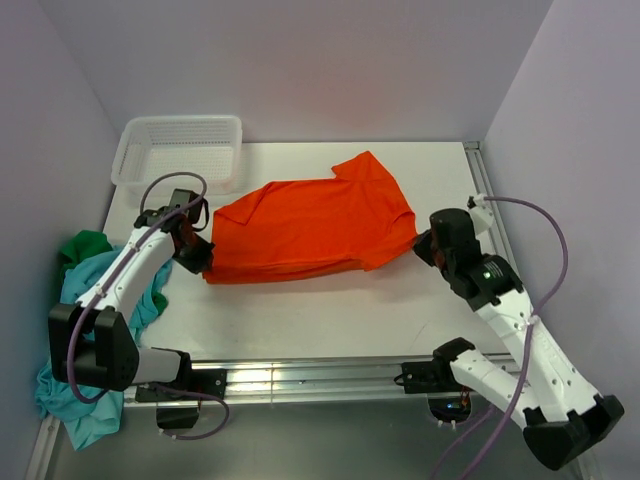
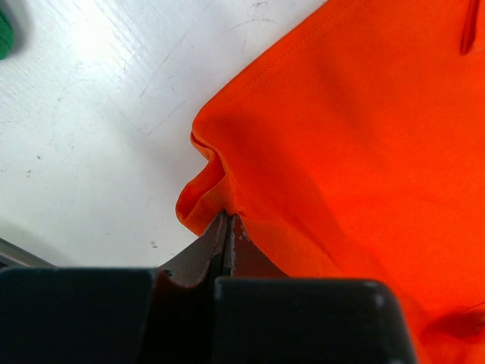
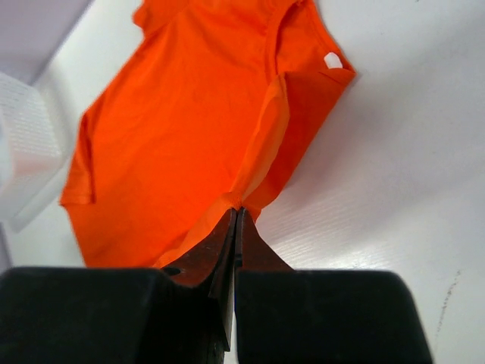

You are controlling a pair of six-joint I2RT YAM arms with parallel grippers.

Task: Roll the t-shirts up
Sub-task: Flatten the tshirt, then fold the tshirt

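The orange t-shirt lies spread across the middle of the table, its near edge held up by my grippers. My left gripper is shut on the shirt's left edge; the left wrist view shows the jaws closed on a pinch of orange cloth. My right gripper is shut on the shirt's right edge; the right wrist view shows the jaws closed on the orange cloth. The teal-blue t-shirt hangs in a heap off the table's left edge. The dark green t-shirt lies bunched behind it.
A white mesh basket stands at the back left corner. Grey walls close in the left, back and right sides. The metal rail runs along the near edge between the arm bases.
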